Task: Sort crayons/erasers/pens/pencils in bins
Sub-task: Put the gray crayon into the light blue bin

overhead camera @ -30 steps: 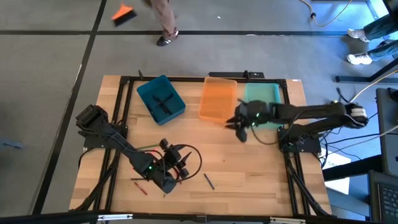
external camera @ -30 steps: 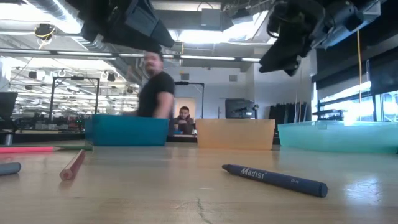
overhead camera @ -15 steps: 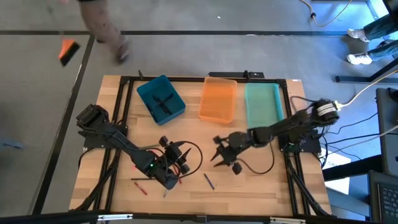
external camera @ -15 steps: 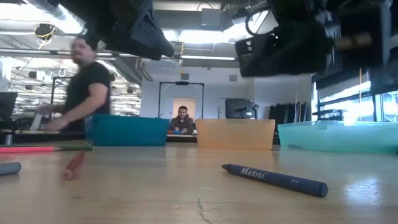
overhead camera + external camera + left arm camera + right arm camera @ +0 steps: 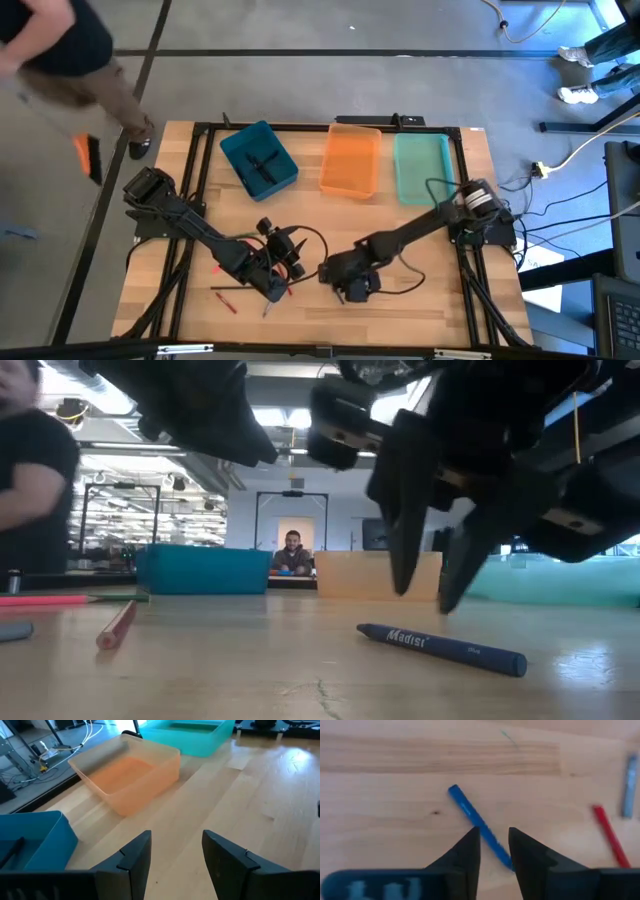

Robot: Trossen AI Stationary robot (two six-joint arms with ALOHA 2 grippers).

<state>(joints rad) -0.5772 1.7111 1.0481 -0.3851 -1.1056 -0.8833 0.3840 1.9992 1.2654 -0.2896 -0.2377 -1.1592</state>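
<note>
Sorting looks barely begun: dark sticks lie in the teal bin [image 5: 259,159] (orange bin [image 5: 351,160] looks empty). Right gripper [image 5: 494,851], fingers parted and empty, straddles the blue crayon [image 5: 479,822]; left gripper [image 5: 176,854] hangs open.

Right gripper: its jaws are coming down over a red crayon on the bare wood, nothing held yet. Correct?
Not quite. The crayon is blue, not red. The right wrist view shows the right gripper with its jaws straddling the blue crayon on the wood, nothing held yet. A red crayon lies off to one side.
</note>
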